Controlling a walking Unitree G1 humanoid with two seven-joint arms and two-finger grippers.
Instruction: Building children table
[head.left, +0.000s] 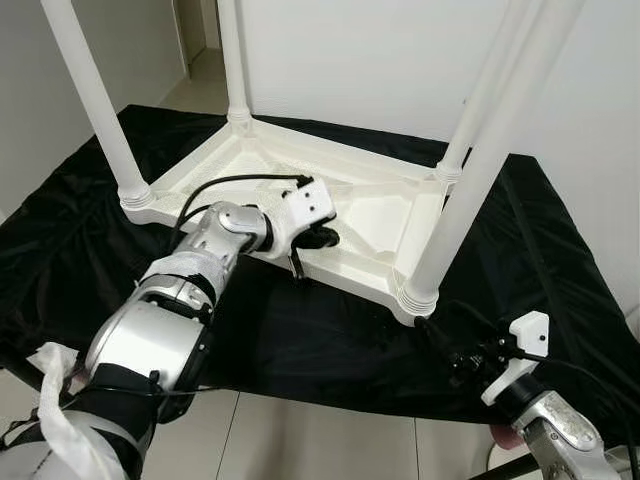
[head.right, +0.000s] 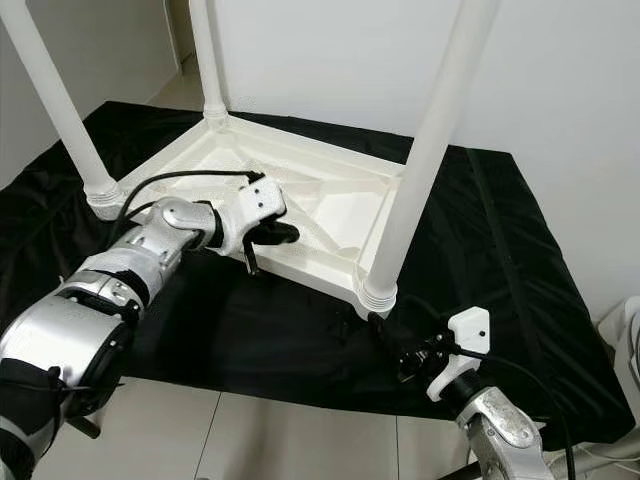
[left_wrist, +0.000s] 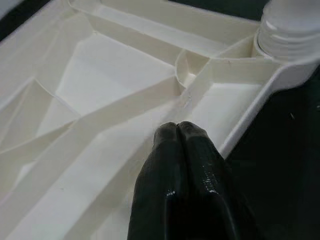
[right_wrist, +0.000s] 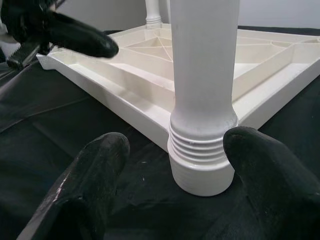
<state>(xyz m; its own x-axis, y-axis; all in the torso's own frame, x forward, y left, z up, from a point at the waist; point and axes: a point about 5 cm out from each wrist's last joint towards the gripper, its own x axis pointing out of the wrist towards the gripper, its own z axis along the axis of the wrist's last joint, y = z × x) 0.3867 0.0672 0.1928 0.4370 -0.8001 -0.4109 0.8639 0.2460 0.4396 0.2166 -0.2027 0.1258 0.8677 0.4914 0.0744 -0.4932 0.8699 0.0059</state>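
Leg-fitting stage: the white tabletop (head.left: 350, 225) lies upside down on the black cloth (head.left: 300, 340), all four legs standing in their corner sockets. Near-right leg (right_wrist: 202, 75) looks like the one in hand; threads at its base are exposed, so probably not fully seated. Right gripper (right_wrist: 172, 165) is spread wide open, fingers either side of the threaded collar, not touching it. Next: close on the leg and turn or press it home. Left gripper (left_wrist: 185, 150) is clenched, holding nothing, tips moving just above the tabletop near its front rim, not bracing it.
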